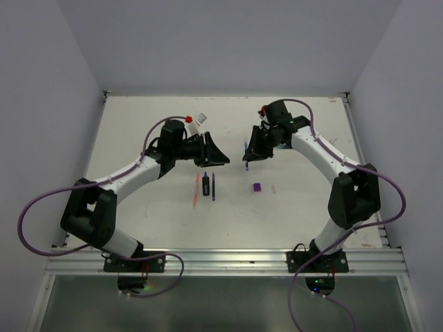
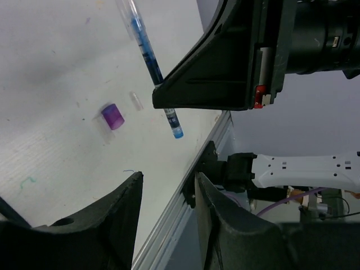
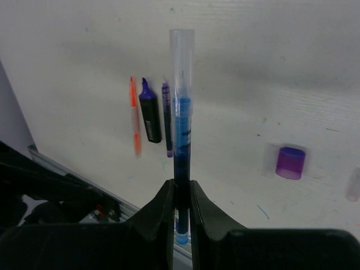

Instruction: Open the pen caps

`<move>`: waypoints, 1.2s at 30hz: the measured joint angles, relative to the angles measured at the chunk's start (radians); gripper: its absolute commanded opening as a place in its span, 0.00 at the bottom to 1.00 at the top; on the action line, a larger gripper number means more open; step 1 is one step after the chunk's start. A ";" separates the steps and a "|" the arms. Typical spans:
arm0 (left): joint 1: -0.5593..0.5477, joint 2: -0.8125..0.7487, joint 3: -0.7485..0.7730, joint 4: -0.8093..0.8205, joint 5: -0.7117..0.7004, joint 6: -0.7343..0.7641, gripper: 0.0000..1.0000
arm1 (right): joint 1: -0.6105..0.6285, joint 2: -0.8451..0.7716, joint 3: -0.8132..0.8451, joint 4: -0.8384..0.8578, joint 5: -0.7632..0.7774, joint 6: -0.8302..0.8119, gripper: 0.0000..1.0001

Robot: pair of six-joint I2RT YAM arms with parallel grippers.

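My right gripper (image 3: 181, 197) is shut on a blue pen (image 3: 181, 135), which still wears a clear whitish cap (image 3: 181, 48) at its far end. In the top view this gripper (image 1: 248, 158) holds the pen (image 1: 246, 148) above mid-table. My left gripper (image 1: 220, 158) is open and empty just left of that pen. In the left wrist view its fingers (image 2: 126, 208) frame the blue pen (image 2: 151, 59) beyond them. A loose purple cap (image 1: 256, 187) lies on the table, also seen in the right wrist view (image 3: 290, 162) and the left wrist view (image 2: 112, 116).
An orange pen (image 3: 135, 121), a black highlighter (image 3: 149, 115) and a thin purple pen (image 3: 167, 118) lie side by side on the table (image 1: 138, 138). A small pale cap (image 2: 136, 101) lies near the purple one. White walls enclose the table; a metal rail (image 1: 228, 261) runs along its near edge.
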 measured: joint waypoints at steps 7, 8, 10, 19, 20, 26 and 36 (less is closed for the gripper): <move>-0.026 -0.003 -0.052 0.120 0.051 -0.095 0.46 | 0.029 -0.097 -0.061 0.176 -0.018 0.174 0.00; -0.027 -0.003 -0.055 0.135 0.055 -0.107 0.46 | 0.029 -0.101 -0.068 0.195 -0.024 0.190 0.00; -0.027 -0.003 -0.057 0.161 0.060 -0.124 0.46 | 0.031 -0.102 -0.083 0.235 -0.035 0.227 0.00; -0.033 -0.003 -0.057 0.211 0.064 -0.148 0.47 | 0.058 -0.102 -0.127 0.317 -0.064 0.331 0.00; -0.035 -0.002 -0.057 0.212 0.063 -0.148 0.47 | 0.059 -0.102 -0.129 0.322 -0.070 0.339 0.00; -0.039 0.004 -0.056 0.206 0.060 -0.146 0.43 | 0.067 -0.105 -0.135 0.347 -0.078 0.364 0.00; -0.039 0.026 -0.024 0.128 0.022 -0.111 0.42 | 0.090 -0.120 -0.141 0.354 -0.079 0.383 0.00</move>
